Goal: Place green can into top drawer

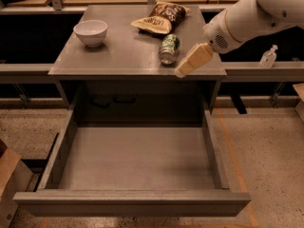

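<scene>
The green can lies on its side on the grey table top, right of the middle, near the front edge. My gripper hangs from the white arm just to the right of the can and a little nearer the front edge, tilted down to the left, and holds nothing. The top drawer is pulled fully out below the table; its inside is bare.
A white bowl stands at the table's back left. A tan-and-brown chip bag lies at the back, just behind the can. A small clear bottle stands on the ledge at right. A cardboard box is at the lower left on the floor.
</scene>
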### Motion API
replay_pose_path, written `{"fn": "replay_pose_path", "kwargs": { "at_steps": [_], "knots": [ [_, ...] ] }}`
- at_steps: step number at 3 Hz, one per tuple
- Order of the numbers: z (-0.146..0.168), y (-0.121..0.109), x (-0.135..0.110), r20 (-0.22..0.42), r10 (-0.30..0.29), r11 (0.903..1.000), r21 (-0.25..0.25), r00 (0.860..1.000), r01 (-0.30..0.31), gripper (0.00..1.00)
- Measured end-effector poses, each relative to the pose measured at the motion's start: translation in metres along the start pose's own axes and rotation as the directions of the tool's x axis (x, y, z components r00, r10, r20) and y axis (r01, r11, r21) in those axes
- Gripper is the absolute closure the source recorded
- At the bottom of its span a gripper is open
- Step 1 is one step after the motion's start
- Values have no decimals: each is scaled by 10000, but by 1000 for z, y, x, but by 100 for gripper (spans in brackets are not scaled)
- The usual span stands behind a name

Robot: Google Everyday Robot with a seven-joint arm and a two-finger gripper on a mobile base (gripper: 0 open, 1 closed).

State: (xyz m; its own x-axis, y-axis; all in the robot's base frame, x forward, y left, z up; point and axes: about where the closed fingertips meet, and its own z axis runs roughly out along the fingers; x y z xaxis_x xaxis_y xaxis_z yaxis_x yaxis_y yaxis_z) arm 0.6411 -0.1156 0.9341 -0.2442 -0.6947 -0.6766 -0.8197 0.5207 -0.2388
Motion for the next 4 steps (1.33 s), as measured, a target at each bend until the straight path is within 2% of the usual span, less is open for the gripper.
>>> {"fn": "replay_pose_path", "kwargs": {
  "at_steps": [1,2,4],
  "knots": [
    [41,-10,1,645,989,9940,413,9930,-1017,0],
    [81,-28,-3,1303,1881,9765,814,9735,-1996,0],
    [144,-53,-10,2023,3169,9336,1058,9266,-3424,0]
  ]
}}
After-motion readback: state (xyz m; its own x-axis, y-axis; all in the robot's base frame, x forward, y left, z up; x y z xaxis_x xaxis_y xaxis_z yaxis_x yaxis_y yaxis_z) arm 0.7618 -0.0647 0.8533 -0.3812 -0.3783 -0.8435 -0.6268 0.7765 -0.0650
